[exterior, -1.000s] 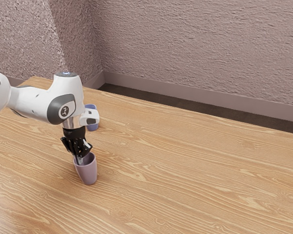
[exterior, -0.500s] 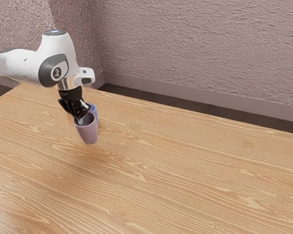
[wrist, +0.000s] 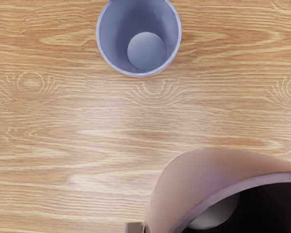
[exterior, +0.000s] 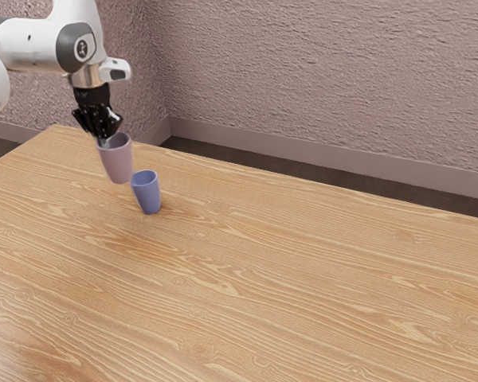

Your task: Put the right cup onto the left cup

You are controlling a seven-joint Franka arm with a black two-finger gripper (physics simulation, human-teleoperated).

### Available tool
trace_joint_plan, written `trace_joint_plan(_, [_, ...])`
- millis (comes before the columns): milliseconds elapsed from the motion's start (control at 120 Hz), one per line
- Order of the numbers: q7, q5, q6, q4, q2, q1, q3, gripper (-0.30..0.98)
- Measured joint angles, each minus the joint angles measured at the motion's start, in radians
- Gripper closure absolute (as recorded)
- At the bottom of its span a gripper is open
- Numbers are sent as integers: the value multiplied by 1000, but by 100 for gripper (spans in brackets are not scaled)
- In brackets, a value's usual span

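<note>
- The black two-finger gripper [exterior: 102, 144] was clenched on the wall of the smooth, tapered mauve cup [exterior: 119, 164], gripping it at the rim.
- That cup hung in the air beside the smaller, tapered blue cup [exterior: 148, 196], toward the exterior view's left of it and with its base above the wooden table [exterior: 303, 278].
- The step in hand, as I judged it, was carrying the mauve cup over to the blue cup; it called for keeping the base clear of the blue rim until the two were centred.
- A slow, straight lowering would then have suited best, since an off-centre touch could have tipped the blue cup.
- The mauve cup looked matt, open-mouthed and roughly upright, narrowing to its base; whether it was plastic or ceramic I could not tell.
</note>
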Motion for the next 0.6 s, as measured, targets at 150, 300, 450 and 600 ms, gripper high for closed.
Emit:
trace_joint_plan(150, [56, -38, -36, 153, 116, 63, -5, 78])
trace_joint_plan(300, [105, -58, -28, 208, 172, 93, -14, 78])
trace_joint_plan(450, [143, -87, -1, 266, 223, 98, -19, 78])
trace_joint_plan(600, [173, -96, 46, 322, 280, 98, -26, 78])
